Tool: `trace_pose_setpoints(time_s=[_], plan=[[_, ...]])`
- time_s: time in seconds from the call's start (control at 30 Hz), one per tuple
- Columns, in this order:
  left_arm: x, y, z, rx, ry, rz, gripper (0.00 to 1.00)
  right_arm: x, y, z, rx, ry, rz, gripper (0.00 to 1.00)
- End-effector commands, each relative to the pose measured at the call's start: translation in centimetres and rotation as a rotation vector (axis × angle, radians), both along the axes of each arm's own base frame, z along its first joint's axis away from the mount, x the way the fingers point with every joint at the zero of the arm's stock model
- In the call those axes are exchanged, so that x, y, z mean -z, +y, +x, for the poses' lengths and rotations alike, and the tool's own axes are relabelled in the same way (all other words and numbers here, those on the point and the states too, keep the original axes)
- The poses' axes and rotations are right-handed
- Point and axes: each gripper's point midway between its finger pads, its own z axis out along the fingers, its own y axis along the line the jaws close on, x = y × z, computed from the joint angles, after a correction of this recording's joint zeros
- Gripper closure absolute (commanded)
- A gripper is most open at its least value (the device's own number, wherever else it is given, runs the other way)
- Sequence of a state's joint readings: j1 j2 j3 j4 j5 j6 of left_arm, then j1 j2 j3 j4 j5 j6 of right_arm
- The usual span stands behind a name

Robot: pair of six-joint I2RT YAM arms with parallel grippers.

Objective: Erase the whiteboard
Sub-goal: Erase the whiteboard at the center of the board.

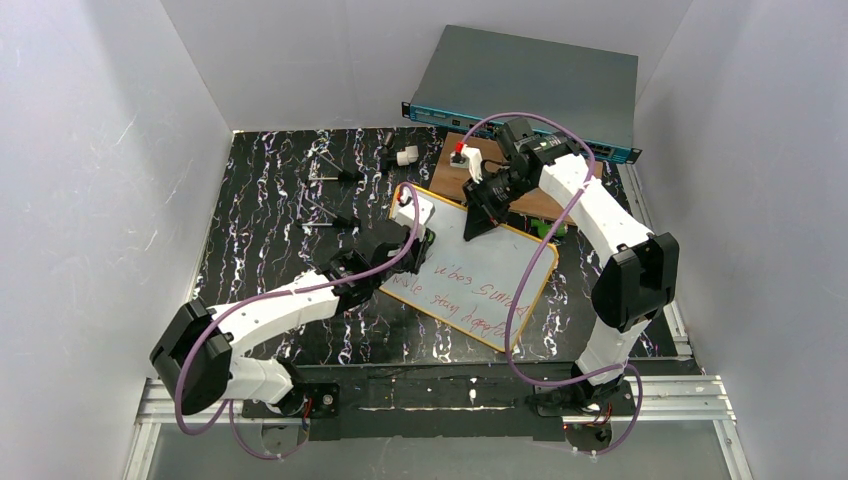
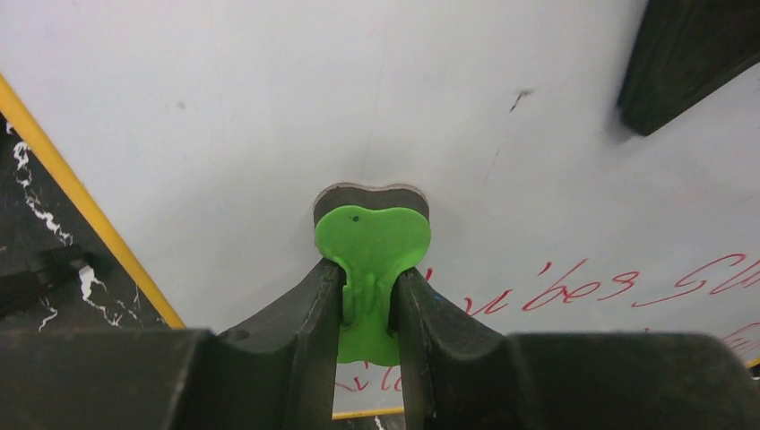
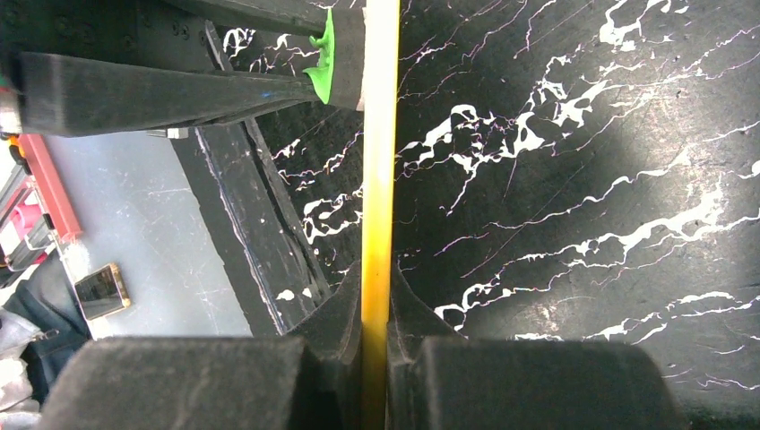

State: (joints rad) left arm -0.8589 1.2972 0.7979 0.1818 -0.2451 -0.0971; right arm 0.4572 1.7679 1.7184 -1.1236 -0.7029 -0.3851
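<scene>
Left hand (image 2: 369,285) and right hand (image 3: 377,300) both extended forward, clamped tight.

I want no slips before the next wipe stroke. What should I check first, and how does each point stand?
1. Left gripper shut on eraser: ok.
2. Eraser pad against whiteboard: ok, it looks pressed on.
3. Right gripper clamping the frame: ok.
4. Red writing gone: not ok, several lines show.
5. Purple cable clear of the board: cannot tell; from above it crosses over the writing.
</scene>
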Motion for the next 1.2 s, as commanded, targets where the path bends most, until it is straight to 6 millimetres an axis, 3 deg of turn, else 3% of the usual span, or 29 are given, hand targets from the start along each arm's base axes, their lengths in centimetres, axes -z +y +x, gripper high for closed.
trace_pose_setpoints(time_s=[0.0,0.63,0.9,1.03,1.17], plan=[[-4.2,-1.5,0.3,0.054,-0.060,-0.118,1.00,-0.1,0.5,-1.3,-0.077,-0.030,0.001,0.99],[4.3,-0.7,-4.8,0.127,0.177,-0.091,1.00,0.0,0.5,-1.2,-0.078,-0.029,-0.001,0.99],[7.8,0.8,-5.9,0.069,0.251,-0.005,1.00,0.1,0.5,-1.2,-0.078,-0.024,-0.001,0.99],[8.8,1.8,-6.2,0.029,0.272,0.023,1.00,0.1,0.5,-1.2,-0.079,-0.025,0.000,0.99],[8.7,2.3,-5.7,-0.010,0.254,0.042,1.00,0.1,0.6,-1.2,-0.079,-0.021,0.000,0.99]])
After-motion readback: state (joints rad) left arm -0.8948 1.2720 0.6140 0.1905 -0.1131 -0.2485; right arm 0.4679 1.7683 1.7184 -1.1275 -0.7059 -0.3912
